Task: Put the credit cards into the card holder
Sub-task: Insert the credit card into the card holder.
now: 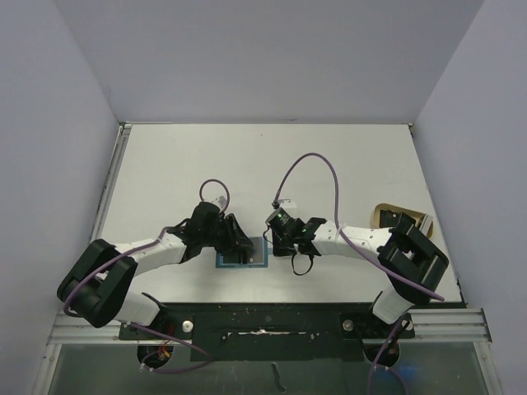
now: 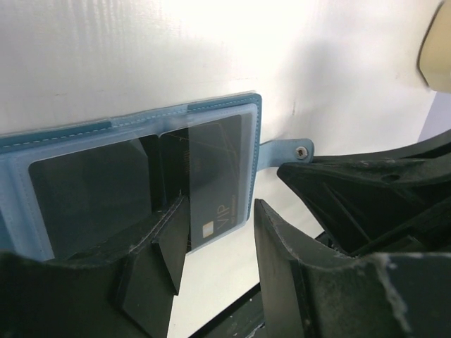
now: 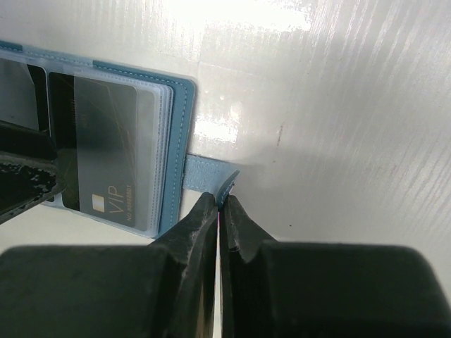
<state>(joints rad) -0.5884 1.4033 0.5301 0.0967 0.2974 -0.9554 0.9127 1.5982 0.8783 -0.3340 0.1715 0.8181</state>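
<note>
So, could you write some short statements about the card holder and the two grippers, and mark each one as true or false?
1. The card holder lies open on the table. True.
2. The right gripper has its jaws shut on the snap tab. True.
3. The left gripper has its jaws shut tight. False: they stand apart, at the near edge of the card holder.
4. The VIP card lies loose on the table, far from the card holder. False: it sits inside the card holder.
</note>
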